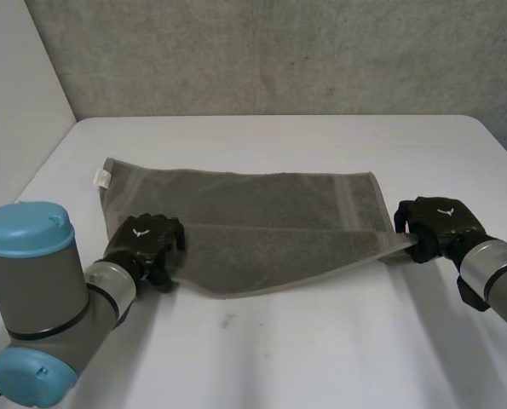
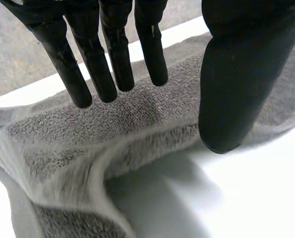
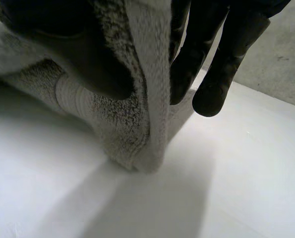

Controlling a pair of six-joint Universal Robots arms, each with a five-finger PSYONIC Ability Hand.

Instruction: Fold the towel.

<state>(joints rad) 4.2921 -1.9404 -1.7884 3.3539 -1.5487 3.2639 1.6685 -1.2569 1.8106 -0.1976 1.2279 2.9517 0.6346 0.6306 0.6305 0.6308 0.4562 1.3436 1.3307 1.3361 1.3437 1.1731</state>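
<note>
Grey towel (image 1: 253, 204) lies lengthwise across the counter (image 1: 321, 341); left hand (image 1: 146, 240) is open at the towel and right hand (image 1: 440, 223) pinches a near corner, far edge ahead.

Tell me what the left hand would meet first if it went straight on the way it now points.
The towel: the left hand points straight into it, with the table probably just beneath the cloth.

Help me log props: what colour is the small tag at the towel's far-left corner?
White. The small tag on the grey terry towel shows best in head view.
</note>
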